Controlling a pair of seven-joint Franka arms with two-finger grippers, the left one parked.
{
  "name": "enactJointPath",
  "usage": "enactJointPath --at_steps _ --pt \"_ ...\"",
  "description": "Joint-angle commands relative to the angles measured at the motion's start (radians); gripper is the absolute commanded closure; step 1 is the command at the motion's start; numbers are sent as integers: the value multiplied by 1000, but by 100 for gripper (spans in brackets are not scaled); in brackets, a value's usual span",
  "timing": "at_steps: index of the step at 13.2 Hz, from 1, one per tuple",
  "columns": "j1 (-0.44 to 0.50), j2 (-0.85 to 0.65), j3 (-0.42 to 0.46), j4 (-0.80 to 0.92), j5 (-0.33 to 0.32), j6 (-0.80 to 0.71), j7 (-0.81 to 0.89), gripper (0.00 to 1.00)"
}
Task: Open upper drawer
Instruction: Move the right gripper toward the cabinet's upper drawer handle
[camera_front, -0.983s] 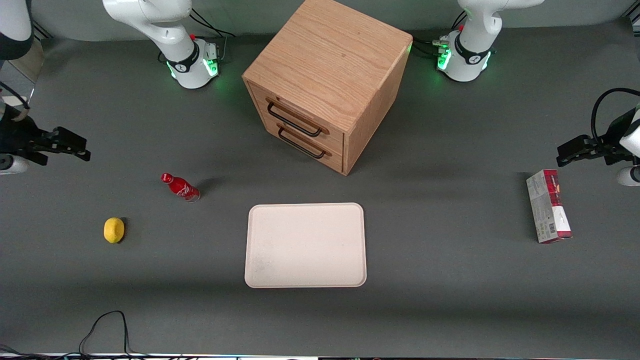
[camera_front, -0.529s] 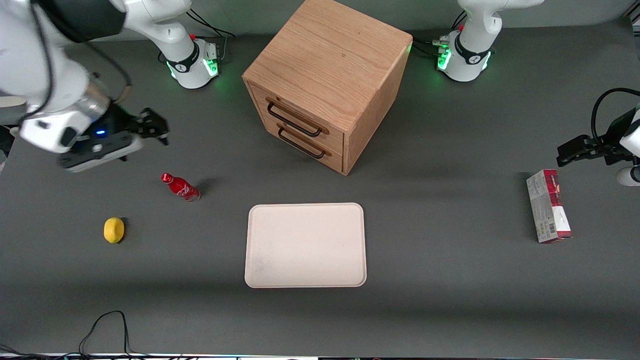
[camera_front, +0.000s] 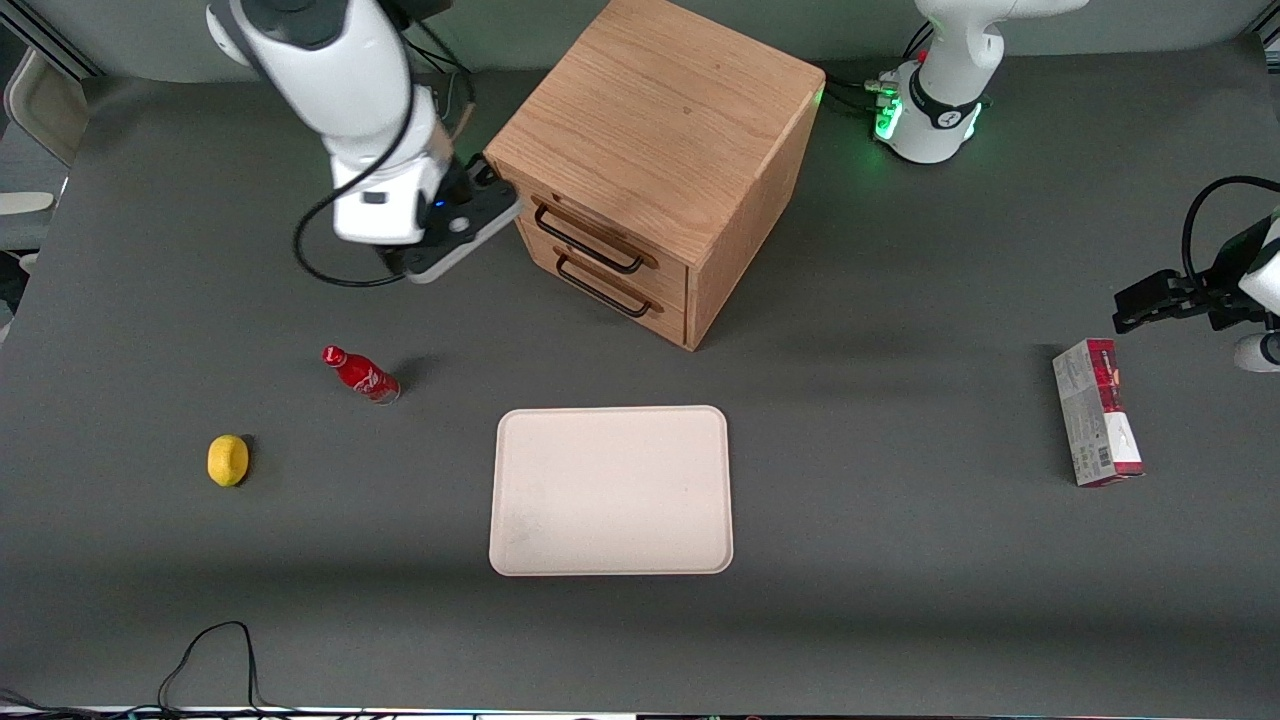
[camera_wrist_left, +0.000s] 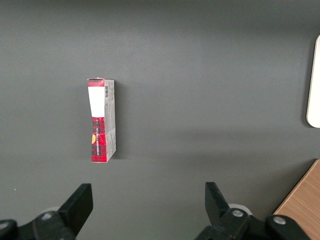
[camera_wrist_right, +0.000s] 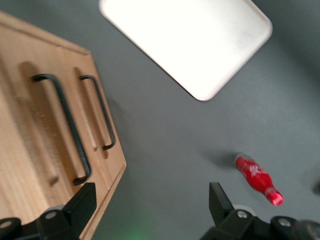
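Note:
The oak box cabinet (camera_front: 660, 110) stands on the table with both drawers shut. The upper drawer (camera_front: 600, 228) has a wide black wire handle (camera_front: 587, 243), and the lower drawer's handle (camera_front: 605, 290) is just beneath it. My right gripper (camera_front: 488, 188) hovers close beside the cabinet's front corner, toward the working arm's end, well above the upper drawer. In the right wrist view the gripper (camera_wrist_right: 150, 205) is open and empty, with the upper handle (camera_wrist_right: 62, 125) and the lower handle (camera_wrist_right: 100, 112) in sight. One finger (camera_wrist_right: 82, 202) is by the cabinet's front.
A white tray (camera_front: 610, 490) lies nearer the front camera than the cabinet. A red bottle (camera_front: 360, 373) and a yellow lemon (camera_front: 228, 460) lie toward the working arm's end. A red-and-grey box (camera_front: 1097, 425) lies toward the parked arm's end.
My right arm has swung in from the working arm's end of the table to the cabinet's front corner. The drawers and the loose objects have not moved.

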Motion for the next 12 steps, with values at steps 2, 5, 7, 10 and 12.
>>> enactJointPath --at_steps 2,5,7,10,12 --pt "66 17 -14 0 23 37 -74 0" --pt "66 14 -25 -18 135 40 -118 0" --pt "62 11 -27 -30 174 38 -130 0" --pt "62 13 -28 -43 213 43 -132 0" --pt "62 13 -27 -58 215 63 -134 0"
